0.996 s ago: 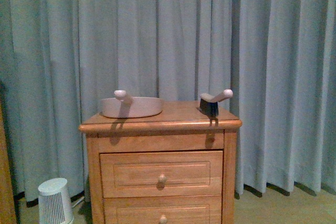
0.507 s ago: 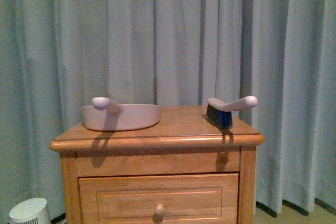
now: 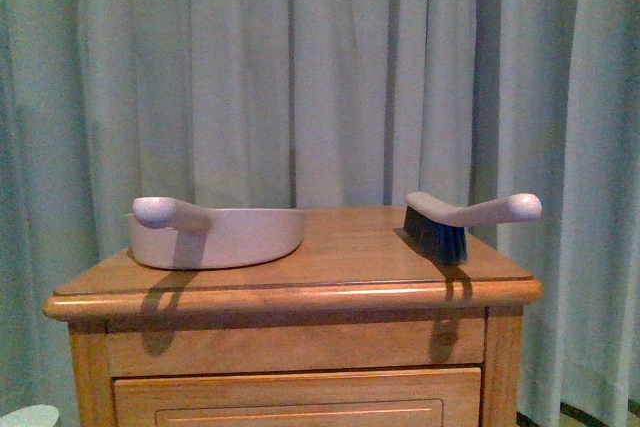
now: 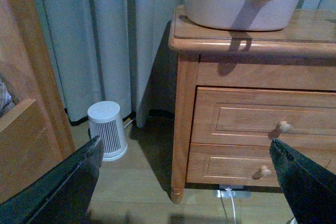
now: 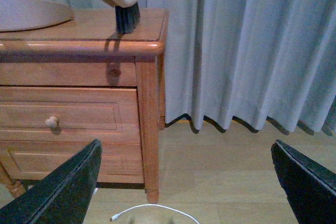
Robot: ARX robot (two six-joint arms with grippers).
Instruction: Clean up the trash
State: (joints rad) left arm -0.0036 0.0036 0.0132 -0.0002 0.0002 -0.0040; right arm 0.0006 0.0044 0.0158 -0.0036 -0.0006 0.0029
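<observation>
Both jaws spread wide, empty. I see no trash in any view; dustpan (image 3: 215, 237) left, brush (image 3: 465, 219) right on the nightstand (image 3: 350, 247). I'd take each squarely by its handle.

"What's on top of the nightstand (image 3: 300, 292)?"

"Two things, well apart. A pale dustpan (image 3: 230, 239) sits on the left side with its handle raised toward the front left. A brush (image 3: 440, 232) rests on its dark bristles near the right side, handle angled up to the right."

"And the floor (image 5: 226, 177)?"

"A small white slatted heater (image 4: 107, 129) stands left of the nightstand, and a white cable (image 5: 152, 208) lies by its right front leg."
</observation>
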